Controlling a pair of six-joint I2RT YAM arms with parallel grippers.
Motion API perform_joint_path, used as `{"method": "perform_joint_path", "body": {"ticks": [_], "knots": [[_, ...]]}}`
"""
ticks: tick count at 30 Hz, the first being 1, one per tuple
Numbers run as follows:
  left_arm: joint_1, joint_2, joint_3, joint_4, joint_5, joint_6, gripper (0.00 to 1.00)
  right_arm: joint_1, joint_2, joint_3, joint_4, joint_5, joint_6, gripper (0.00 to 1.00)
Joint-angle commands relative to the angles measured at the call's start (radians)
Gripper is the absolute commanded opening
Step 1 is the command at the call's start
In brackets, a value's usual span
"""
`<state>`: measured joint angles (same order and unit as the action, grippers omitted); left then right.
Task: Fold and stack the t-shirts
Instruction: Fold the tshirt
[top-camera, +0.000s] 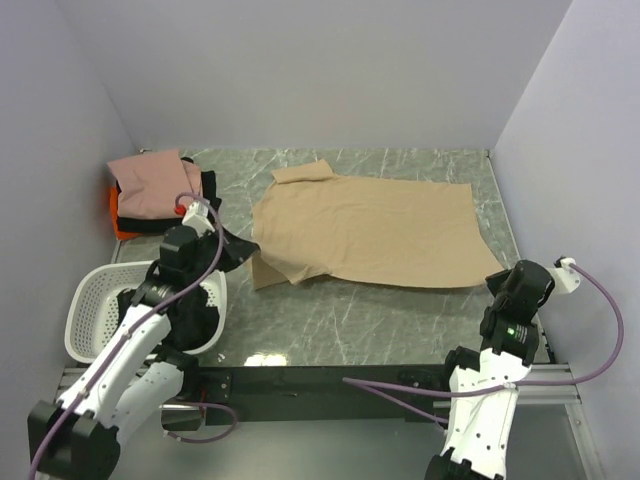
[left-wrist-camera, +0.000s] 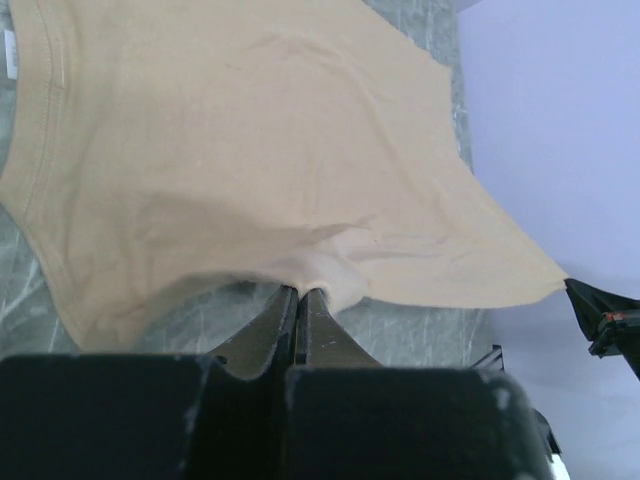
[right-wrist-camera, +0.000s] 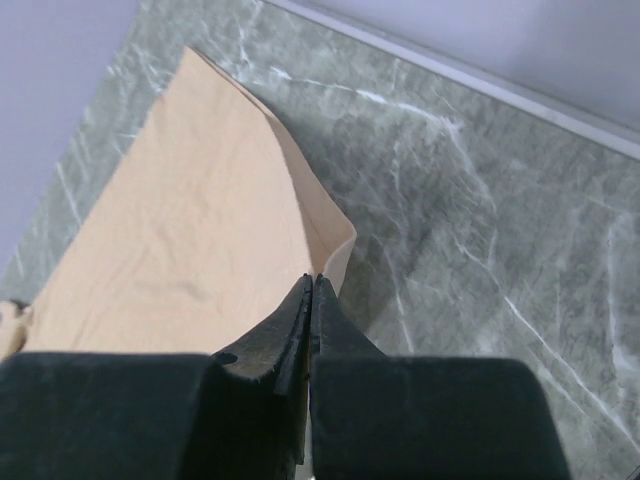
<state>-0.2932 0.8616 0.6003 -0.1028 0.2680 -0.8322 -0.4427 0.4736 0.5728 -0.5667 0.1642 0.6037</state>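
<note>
Pinching a small pucker at the lower-left edge of the tan t-shirt (top-camera: 370, 225), the left gripper (left-wrist-camera: 302, 292) had its jaws fully together on the cloth. The right gripper (right-wrist-camera: 312, 280) was closed just as tight on the lower-right hem corner, with the shirt spread flat across the middle of the top view. Both bites looked thin, so an uneven or hurried lift could probably slip the fabric free — or drag the far half into creases.

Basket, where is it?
In the top view, the basket sits on the near left, partly under the left arm, just in front of the shirt pile.
</note>
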Motion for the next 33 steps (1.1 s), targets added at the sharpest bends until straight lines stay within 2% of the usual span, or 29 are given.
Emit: {"method": "perform_joint_path", "body": {"ticks": [1,8,12,19,26,33], "knots": [[0.000,-0.087,-0.026,-0.098,-0.010,-0.028,0.01,0.002,-0.029,0.065,-0.015,0.015,-0.027,0.00],[-0.001,-0.165,-0.037,-0.167,0.013,-0.031,0.01,0.002,-0.050,0.111,-0.033,0.061,-0.053,0.00],[-0.001,-0.122,-0.050,-0.105,0.039,-0.045,0.01,0.002,0.000,0.099,0.017,0.066,-0.064,0.00],[-0.001,0.130,0.027,0.060,0.030,-0.030,0.01,0.002,0.200,0.072,0.148,-0.018,-0.091,0.00],[-0.001,0.434,0.220,0.095,0.025,0.047,0.01,0.004,0.456,0.108,0.257,-0.081,-0.111,0.00],[-0.001,0.652,0.389,0.095,0.033,0.094,0.01,0.022,0.577,0.137,0.321,-0.094,-0.085,0.00]]}}
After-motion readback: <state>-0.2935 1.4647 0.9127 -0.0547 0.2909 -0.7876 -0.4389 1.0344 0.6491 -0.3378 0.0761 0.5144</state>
